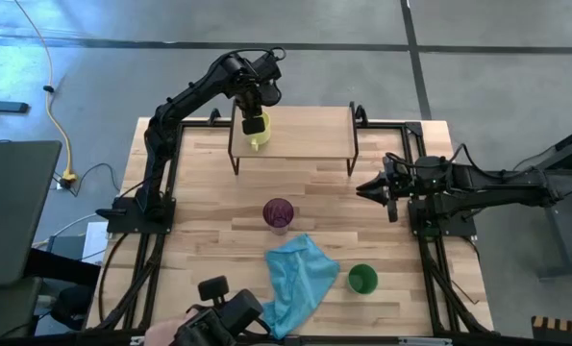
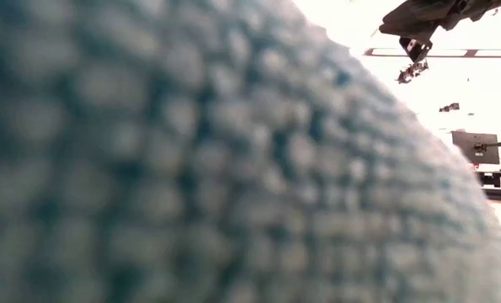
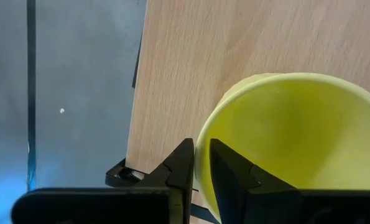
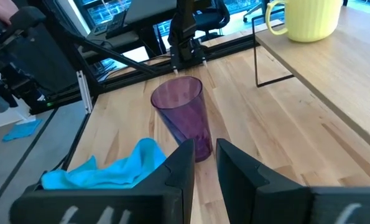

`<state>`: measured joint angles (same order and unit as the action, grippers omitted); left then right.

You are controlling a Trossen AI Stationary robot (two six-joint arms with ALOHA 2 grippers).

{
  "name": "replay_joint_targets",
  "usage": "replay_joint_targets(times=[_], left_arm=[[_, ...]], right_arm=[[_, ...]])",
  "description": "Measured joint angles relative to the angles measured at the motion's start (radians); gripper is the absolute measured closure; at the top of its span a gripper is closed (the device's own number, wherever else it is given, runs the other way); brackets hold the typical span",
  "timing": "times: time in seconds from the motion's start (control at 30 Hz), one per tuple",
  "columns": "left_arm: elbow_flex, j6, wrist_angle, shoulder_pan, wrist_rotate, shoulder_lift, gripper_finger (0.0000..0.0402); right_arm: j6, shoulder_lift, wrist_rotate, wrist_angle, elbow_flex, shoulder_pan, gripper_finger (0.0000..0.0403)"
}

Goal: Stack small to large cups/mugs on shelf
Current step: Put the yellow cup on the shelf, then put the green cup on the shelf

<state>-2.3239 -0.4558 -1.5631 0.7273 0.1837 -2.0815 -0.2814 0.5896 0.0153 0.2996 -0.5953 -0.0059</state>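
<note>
Yellow-green mug (image 1: pixel 258 140) upright on shelf (image 1: pixel 310 133), purple cup (image 1: pixel 278 213) and green cup (image 1: pixel 362 280) on tabletop

No readable text anywhere I can see. My mug (image 3: pixel 284 134), the purple cup (image 4: pixel 183 115), the green cup (image 1: pixel 362 280) and the blue cloth (image 1: pixel 300 279) carry no labels or brand marks. The shelf (image 1: pixel 305 130) and worktop (image 1: pixel 209 207) are bare wood, no numbers or stickers. Screens in the room behind are too blurred to read.
</note>
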Motion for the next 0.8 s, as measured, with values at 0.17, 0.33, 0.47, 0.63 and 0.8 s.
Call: replay_joint_targets(times=[0.17,0.33,0.47,0.63,0.8], left_arm=[[0.000,0.025,0.000,0.000,0.000,0.000,0.0354],[0.000,0.045,0.000,0.000,0.000,0.000,0.0339],[0.000,0.046,0.000,0.000,0.002,0.000,0.0324],[0.000,0.048,0.000,0.000,0.008,0.000,0.0309],[-0.024,0.053,0.000,0.000,0.007,0.000,0.0301]], right_arm=[[-0.007,0.000,0.006,0.008,0.000,0.000,0.0346],[-0.007,0.000,0.008,0.008,0.000,0.000,0.0346],[-0.007,0.000,0.011,0.008,0.000,0.000,0.0346],[-0.007,0.000,0.015,0.009,0.000,0.000,0.0346],[-0.007,0.000,0.015,0.010,0.000,0.000,0.0346]])
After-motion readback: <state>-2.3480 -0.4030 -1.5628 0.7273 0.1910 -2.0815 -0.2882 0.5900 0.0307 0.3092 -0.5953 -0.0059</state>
